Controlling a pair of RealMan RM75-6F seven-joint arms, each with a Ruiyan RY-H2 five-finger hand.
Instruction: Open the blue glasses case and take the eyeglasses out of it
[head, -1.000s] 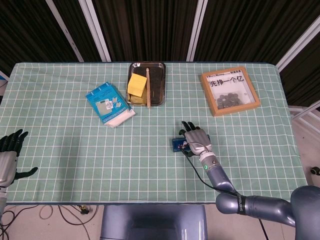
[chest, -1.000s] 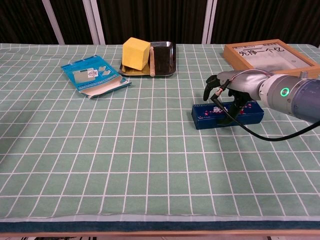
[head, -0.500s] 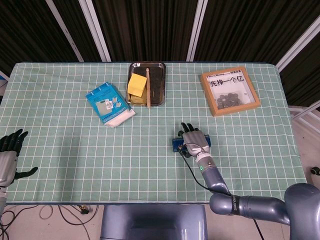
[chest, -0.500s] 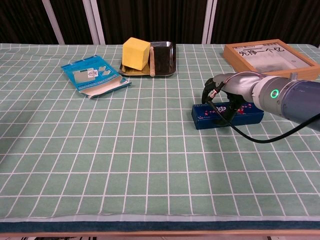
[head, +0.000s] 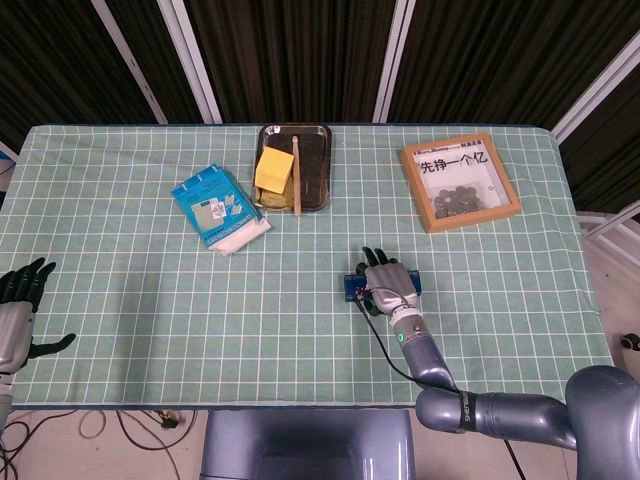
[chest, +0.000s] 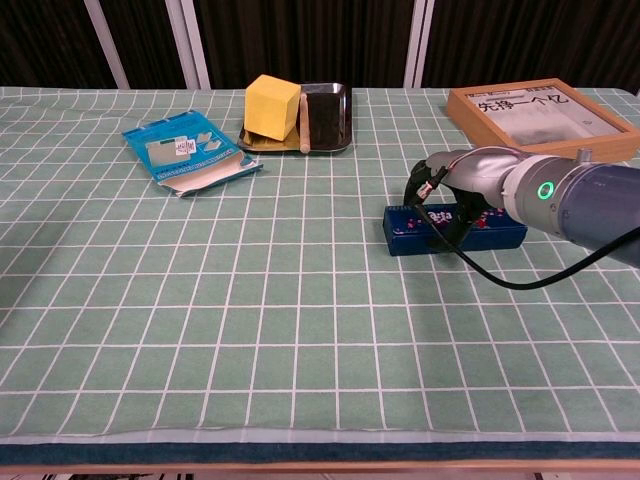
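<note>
Here the right hand (chest: 462, 183) lies over the blue glasses case (chest: 455, 229), palm down, with its dark fingers (chest: 418, 180) curled over the far edge and a thumb reaching down the near face; it rests on the closed case, and whether it truly grips it I cannot tell. The right arm runs in low from the robot's right side, forearm almost level with the counter (head: 150, 290). The case sits flat on the green checked cloth, right of centre, well apart from the wooden frame (head: 460, 182) behind it. The left hand (head: 18, 310) hangs at the near left edge of the counter, fingers spread apart and holding nothing.
</note>
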